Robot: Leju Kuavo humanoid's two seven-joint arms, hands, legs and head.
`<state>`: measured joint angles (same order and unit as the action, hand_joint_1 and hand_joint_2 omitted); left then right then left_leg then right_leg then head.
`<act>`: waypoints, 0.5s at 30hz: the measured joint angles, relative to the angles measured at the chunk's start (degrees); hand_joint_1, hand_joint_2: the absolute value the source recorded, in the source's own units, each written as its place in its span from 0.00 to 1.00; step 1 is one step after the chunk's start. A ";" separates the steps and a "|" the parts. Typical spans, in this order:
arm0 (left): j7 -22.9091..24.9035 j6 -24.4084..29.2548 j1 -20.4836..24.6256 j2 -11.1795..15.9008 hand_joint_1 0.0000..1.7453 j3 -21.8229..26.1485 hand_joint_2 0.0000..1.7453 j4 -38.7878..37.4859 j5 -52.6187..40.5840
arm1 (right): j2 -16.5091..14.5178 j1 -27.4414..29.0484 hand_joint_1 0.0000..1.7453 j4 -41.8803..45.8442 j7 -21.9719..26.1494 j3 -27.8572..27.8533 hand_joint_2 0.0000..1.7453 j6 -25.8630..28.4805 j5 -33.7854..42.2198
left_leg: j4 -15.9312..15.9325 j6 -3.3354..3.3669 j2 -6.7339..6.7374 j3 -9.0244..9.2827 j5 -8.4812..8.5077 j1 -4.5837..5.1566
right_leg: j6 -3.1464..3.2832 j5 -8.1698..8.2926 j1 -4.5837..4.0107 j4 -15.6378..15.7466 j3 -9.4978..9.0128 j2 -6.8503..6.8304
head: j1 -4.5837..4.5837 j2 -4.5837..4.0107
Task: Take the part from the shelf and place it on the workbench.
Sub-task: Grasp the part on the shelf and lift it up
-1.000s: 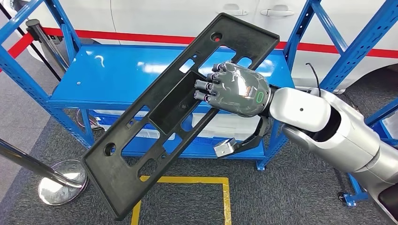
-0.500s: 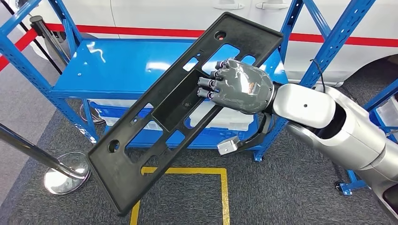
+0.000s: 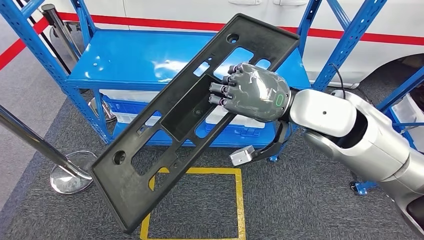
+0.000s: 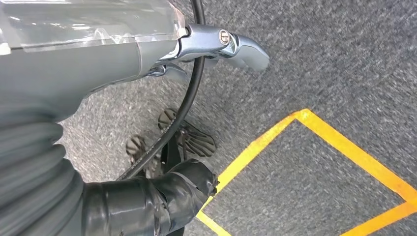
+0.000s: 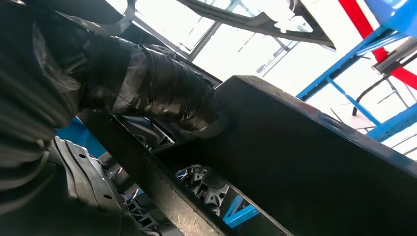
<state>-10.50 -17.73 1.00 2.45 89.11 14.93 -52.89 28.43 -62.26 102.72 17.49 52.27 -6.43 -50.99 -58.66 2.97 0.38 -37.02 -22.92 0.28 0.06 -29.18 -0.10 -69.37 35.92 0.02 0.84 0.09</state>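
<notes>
Part (image 3: 150, 165) tilted before shelf (image 3: 145, 62), over floor square (image 3: 239, 200).

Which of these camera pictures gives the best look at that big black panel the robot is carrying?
The head view: the whole black panel shows, slanted before the blue shelf, the right robot hand gripping its middle. The right wrist view shows a dark close-up of its edge. The left wrist view looks at carpet.

Right arm (image 3: 360, 137): silver-white rounded shells, one small dark dot on the forearm shell, dark gap at the joint behind it. Right hand (image 3: 252, 95): glossy dark grey back with a green oval marking near the wrist; dark fingers (image 3: 220, 93). Black bracket with a grey camera block (image 3: 241, 156) hung below the wrist. Left hand (image 4: 88, 54): grey ribbed cover, possibly clear film over it; black cable (image 4: 189, 98) alongside.
</notes>
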 joint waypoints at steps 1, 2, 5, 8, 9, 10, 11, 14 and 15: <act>-0.06 -0.04 0.01 -0.03 0.00 0.00 1.00 0.00 -0.01 | 0.00 -0.03 1.00 0.00 0.00 0.00 1.00 0.01 0.00 | -0.01 -0.13 -0.02 -0.45 0.52 0.07 | 0.49 0.09 -0.28 4.63 -3.31 -0.03 | 0.01 0.00; -0.11 -0.08 -0.01 -0.07 0.00 0.00 1.00 0.00 -0.02 | -0.01 -0.07 1.00 0.00 -0.01 -0.01 1.00 0.01 0.00 | 0.10 -0.35 -0.02 -0.66 1.04 0.05 | 0.81 -0.14 -0.55 8.25 -5.79 -0.07 | 0.01 0.00; -0.19 -0.08 -0.09 -0.13 0.00 0.02 1.00 0.00 -0.01 | -0.10 -0.28 1.00 -0.01 -0.14 0.03 1.00 -0.09 -0.03 | 0.77 -1.24 -0.09 -0.76 2.61 -0.23 | 1.44 0.11 -1.09 12.08 -7.47 -0.12 | -0.05 0.00; -0.08 -0.03 -0.12 -0.08 0.00 0.02 1.00 0.00 0.30 | -1.39 -0.56 1.00 -0.06 -1.09 0.51 1.00 -0.93 -0.34 | -1.60 -2.11 -0.39 -2.07 -0.59 -0.32 | 2.36 2.60 -0.64 13.57 -6.38 -0.57 | -0.07 0.00; 0.00 -0.06 -0.13 0.02 0.00 0.02 1.00 0.00 0.51 | -2.34 -0.69 1.00 -0.18 -1.78 0.79 1.00 -1.56 -0.66 | -4.44 -2.40 -0.44 -2.90 -3.59 -0.48 | 2.58 3.41 -0.57 13.72 -5.69 -0.66 | -0.06 0.00; 0.09 -0.15 -0.13 0.13 0.00 0.02 1.00 0.00 0.73 | -3.41 -0.84 1.00 -0.35 -2.56 1.09 1.00 -2.23 -1.06 | -7.78 -2.69 -0.46 -3.73 -6.47 -0.60 | 2.80 4.08 -0.57 13.72 -4.83 -0.61 | -0.05 0.00; 0.18 -0.27 -0.09 0.25 0.00 0.02 1.00 0.00 0.86 | -4.77 -1.05 1.00 -0.69 -3.52 1.51 1.00 -2.83 -1.54 | -11.40 -2.99 -0.46 -4.40 -8.46 -0.79 | 2.85 4.82 -0.55 13.63 -3.80 -0.58 | -0.05 0.00; 0.34 -0.79 0.26 0.45 0.00 0.02 1.00 0.00 0.61 | -9.43 -1.97 1.00 -2.69 -6.19 3.46 1.00 -3.53 -2.73 | -15.39 -3.85 -0.44 -3.06 -6.42 -1.40 | 2.30 6.97 -0.24 12.90 -0.26 -0.46 | -0.05 0.00; 0.30 -0.96 0.38 0.48 0.00 0.02 1.00 0.00 0.50 | -10.60 -2.24 1.00 -3.38 -6.68 4.10 1.00 -3.48 -2.91 | -13.10 -4.13 -0.43 -0.77 -4.81 -1.65 | 1.94 7.52 -0.08 12.36 0.90 -0.46 | -0.04 0.00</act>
<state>-10.20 -18.69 1.38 2.93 89.13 14.93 -52.39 17.83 -64.50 99.33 10.81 56.36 -9.91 -53.90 -71.77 -1.16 -0.05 -37.79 -27.73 -1.37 2.00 -21.66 -0.19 -57.01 36.82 -0.45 0.79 0.09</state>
